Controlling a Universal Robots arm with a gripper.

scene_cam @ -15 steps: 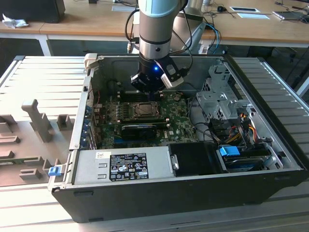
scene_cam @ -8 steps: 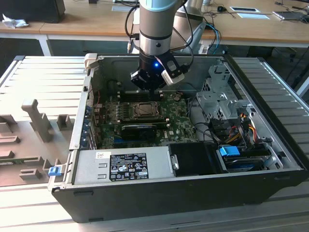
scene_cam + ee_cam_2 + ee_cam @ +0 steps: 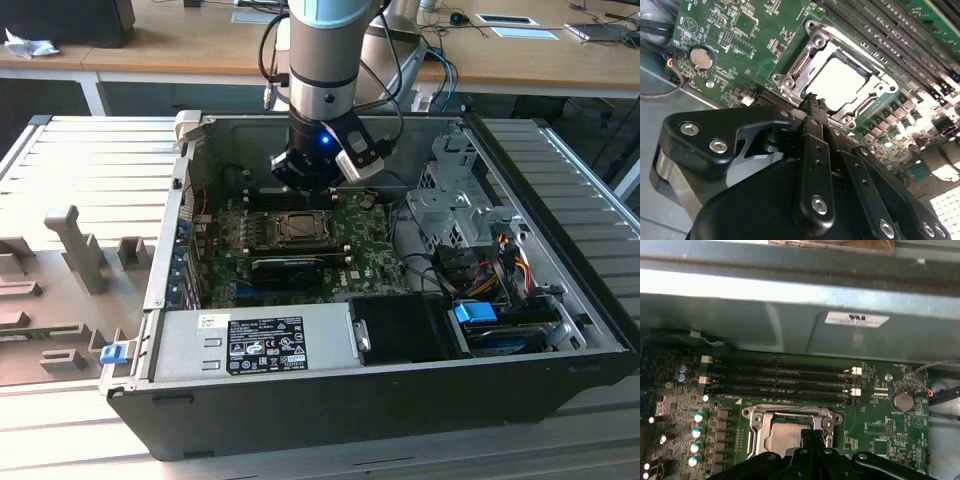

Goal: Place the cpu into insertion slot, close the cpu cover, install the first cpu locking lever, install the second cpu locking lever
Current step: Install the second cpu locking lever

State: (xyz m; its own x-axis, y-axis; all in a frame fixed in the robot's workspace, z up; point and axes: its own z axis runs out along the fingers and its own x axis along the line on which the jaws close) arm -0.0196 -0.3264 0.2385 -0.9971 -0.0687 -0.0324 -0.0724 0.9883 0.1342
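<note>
The black tool hides the near edge of the pale square cpu in the first wrist view. In the second wrist view, the silver metal cpu cover is partly hidden too.

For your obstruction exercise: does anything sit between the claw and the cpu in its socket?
Nothing visible does. In the second wrist view the claw hangs by the edge of the cpu cover, which lies shut around the pale cpu. The chip's face is bare in the cover's cut-out.

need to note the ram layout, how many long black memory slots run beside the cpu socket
4 memory slots in the first wrist view, stacked side by side between the cpu socket and the case wall. The gripper covers the socket's near edge.
</note>
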